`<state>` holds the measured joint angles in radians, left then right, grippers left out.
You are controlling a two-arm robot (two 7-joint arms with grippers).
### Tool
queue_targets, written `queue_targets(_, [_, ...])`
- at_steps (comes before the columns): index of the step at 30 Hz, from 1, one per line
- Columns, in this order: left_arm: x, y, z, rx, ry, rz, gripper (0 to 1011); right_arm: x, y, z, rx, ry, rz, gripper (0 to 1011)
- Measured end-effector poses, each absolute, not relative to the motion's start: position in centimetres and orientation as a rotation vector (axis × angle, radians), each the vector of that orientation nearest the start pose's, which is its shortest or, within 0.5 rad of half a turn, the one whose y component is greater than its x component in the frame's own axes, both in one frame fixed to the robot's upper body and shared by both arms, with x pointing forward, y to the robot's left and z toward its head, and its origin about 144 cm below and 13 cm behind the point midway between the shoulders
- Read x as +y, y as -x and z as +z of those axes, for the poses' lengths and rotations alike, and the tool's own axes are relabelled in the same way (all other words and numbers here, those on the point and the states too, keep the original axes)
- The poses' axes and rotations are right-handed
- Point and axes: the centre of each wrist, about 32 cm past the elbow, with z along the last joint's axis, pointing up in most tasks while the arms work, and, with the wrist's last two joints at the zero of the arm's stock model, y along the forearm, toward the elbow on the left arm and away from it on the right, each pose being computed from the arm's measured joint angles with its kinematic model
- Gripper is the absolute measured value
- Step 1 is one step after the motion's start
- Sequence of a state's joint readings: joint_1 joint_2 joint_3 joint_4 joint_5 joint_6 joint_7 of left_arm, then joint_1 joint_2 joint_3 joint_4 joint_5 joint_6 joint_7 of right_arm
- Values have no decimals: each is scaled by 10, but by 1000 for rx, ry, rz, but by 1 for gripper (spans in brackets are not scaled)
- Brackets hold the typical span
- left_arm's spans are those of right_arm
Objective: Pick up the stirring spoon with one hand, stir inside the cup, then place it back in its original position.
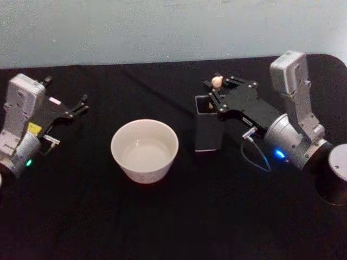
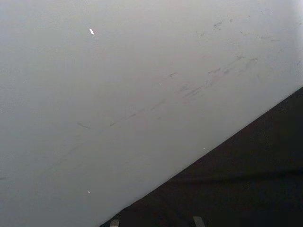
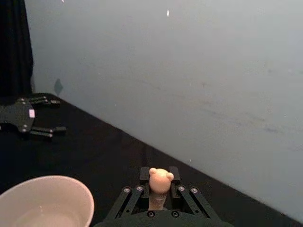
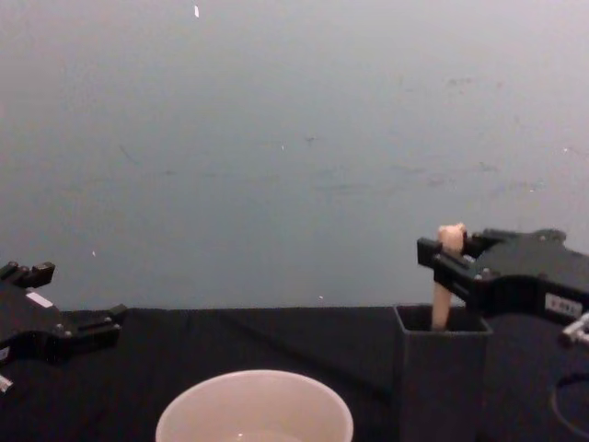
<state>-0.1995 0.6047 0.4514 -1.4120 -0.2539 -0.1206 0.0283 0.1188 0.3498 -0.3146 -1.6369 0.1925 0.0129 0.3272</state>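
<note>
Black-clothed table (image 1: 162,227).

Nearest - the cup (image 1: 142,172), cream-white, upright, about the middle of the table.

Just right of it and a little farther - the original position (image 1: 208,135), a dark grey box holder with a square mouth, upright, apart from the cup.

The stirring spoon (image 4: 441,308) stands in that holder, near upright. Its cream handle and bear-head knob rise above the mouth; the bowl is hidden inside.

Right gripper (image 1: 218,89) reaches in from the right over the holder. Its fingers are drawn in on either side of the handle just under the bear head and appear to clamp it.

Far left, well apart from the cup - left gripper (image 1: 84,104), low over the cloth, fingers spread, nothing between them.

Beyond the table's far edge, a plain pale wall (image 4: 294,138).
</note>
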Motion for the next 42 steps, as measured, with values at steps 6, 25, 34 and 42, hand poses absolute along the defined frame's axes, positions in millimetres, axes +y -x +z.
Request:
queue_targets(6, [310,-489,1140,-285,-304,1248,1001,-225,-477,1180,-155,106,-935,230])
queue_targets(25, [310,-489,1140,-285,-304,1248,1001,-221,-478,1171,-137,147,-942,230])
queue_targets(34, [310,-489,1140,-285,-304,1248,1001,-220,-478,1170,-144,157,-943,230])
queue_targets(42, [310,-489,1140,-285,-304,1248,1001,-220,-478,1171,-143,156,-942,233])
